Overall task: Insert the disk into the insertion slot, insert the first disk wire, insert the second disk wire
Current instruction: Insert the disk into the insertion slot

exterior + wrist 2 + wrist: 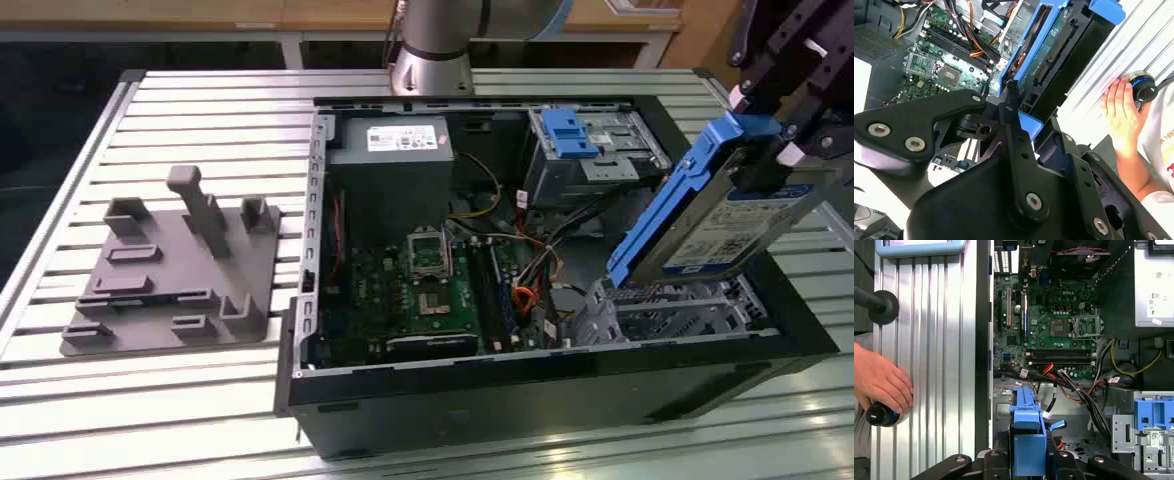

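Note:
My gripper [785, 135] is shut on the disk [731, 228], a silver drive with a white label clipped in a bright blue carrier [663, 205]. The disk hangs steeply tilted over the exterior view's right end of the open black computer case [534, 385]. Its lower end is just above the insertion slot [674, 312], a low perforated silver cage. In both wrist views the blue carrier [1026, 437] [1026, 55] sits between the black fingers [1014, 130]. Loose coloured wires [527, 262] lie beside the slot.
A taller metal bay with a blue latch [585, 138] stands behind the slot. The motherboard [430, 290] and power supply [390, 140] fill the case. A grey fixture [174, 270] rests on the slatted table. A person's hand [881, 381] grips a black knob [879, 415] outside the case.

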